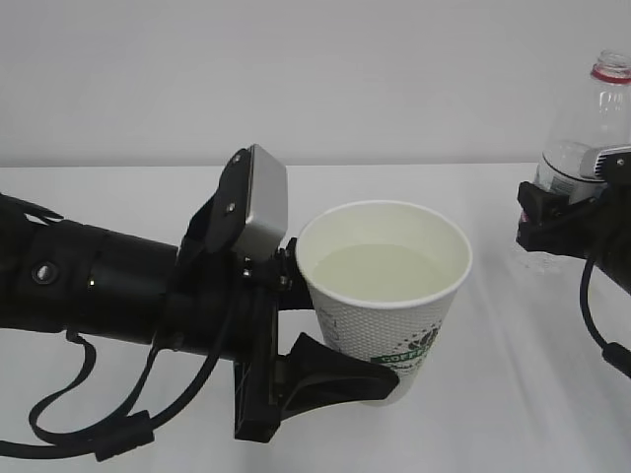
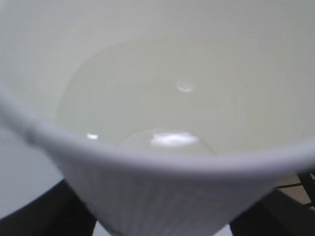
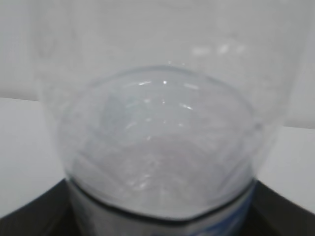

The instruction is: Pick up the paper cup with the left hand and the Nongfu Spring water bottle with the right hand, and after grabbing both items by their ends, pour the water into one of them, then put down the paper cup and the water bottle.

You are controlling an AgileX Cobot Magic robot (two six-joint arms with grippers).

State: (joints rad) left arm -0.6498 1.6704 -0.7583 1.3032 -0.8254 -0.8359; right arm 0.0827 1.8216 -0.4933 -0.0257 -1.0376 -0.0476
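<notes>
The white paper cup point(image 1: 386, 325) with a green logo stands upright near the middle of the exterior view, with clear water point(image 1: 383, 270) inside. My left gripper point(image 1: 360, 340) is shut on its lower body from the left. In the left wrist view the cup point(image 2: 162, 191) and its water point(image 2: 147, 93) fill the frame, and a black finger point(image 2: 39, 216) shows on each side. At the right edge the clear, uncapped Nongfu Spring water bottle point(image 1: 584, 138) stands upright, held by my right gripper point(image 1: 564, 205). The bottle point(image 3: 162, 147) fills the right wrist view between dark fingers point(image 3: 290, 211).
A white table point(image 1: 493, 414) runs under both arms, with a plain white wall behind it. The black left arm and its loose cables point(image 1: 89, 424) cover the left half of the exterior view. Whether the cup's base touches the table I cannot tell.
</notes>
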